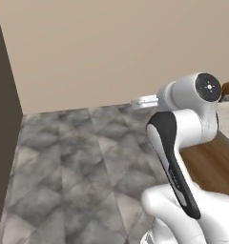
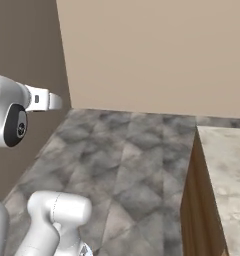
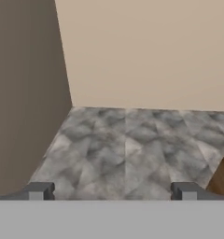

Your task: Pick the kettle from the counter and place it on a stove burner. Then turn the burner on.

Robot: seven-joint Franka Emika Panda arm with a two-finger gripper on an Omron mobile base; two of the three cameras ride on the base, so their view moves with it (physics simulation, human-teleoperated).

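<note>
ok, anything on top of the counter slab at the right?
The visible stretch of the counter top is bare marbled stone; no kettle on it. The rest runs past the frame edge, unseen. Below it, wooden cabinet fronts drop to the grey tiled floor.

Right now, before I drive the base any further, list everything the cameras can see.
floor: one, grey marbled tiles, spread ahead of the base in all views.
back wall: one, plain beige, beyond the floor.
side wall: one, dark brown, to the left, meeting the beige wall at a corner.
counter: one, light beige-grey marbled slab, at the right edge of the right base view.
cabinet front: one, orange-brown wood, under the counter.
arm: one, white with dark joints, raised in front of the base.
gripper: one, dark finger tips set wide apart, open, nothing between them, facing the floor and corner.
</note>
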